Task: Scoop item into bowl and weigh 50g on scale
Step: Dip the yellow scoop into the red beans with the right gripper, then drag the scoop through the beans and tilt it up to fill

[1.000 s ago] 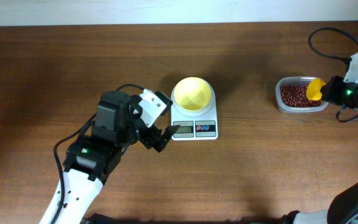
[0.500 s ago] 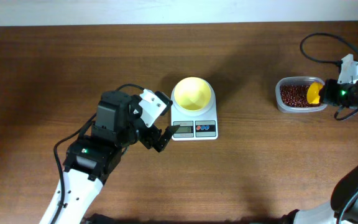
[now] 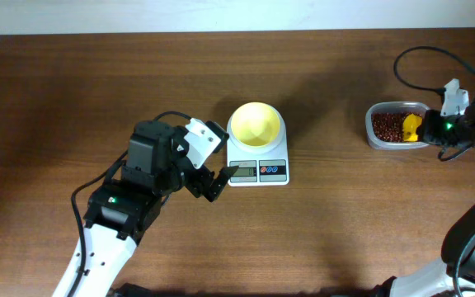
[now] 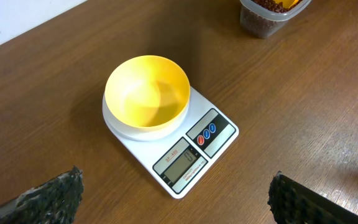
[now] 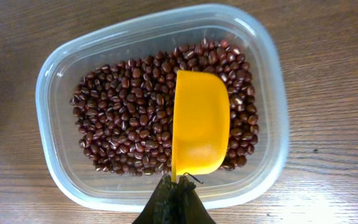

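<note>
- The right fingers (image 5: 174,202) are pressed together on the handle of the small yellow scoop (image 5: 197,124). They have carried it from the right-hand rim of the clear container (image 5: 55,81) further in over the beans (image 5: 123,124) during the last second.
- We judge this to be the start of a scooping pass: the scoop sits low over the heap, right of its middle, with no beans showing on its yellow surface. We cannot tell whether its edge already bites into them.
- Around the scoop the beans lie heaped in the middle of the container floor, all of them inside its walls.
- The left fingers (image 4: 55,193) stand wide apart and hold nothing. They hang at the scale's left edge and have not moved in that second.
- The bowl (image 4: 146,90) sits centred on the scale's platform, upright and empty, so no weighing has begun.
- Scale and bowl are well apart from the container, which lies near the tabletop's right side. We expect a loaded scoop will need a level carry across that gap to avoid spilling beans.
</note>
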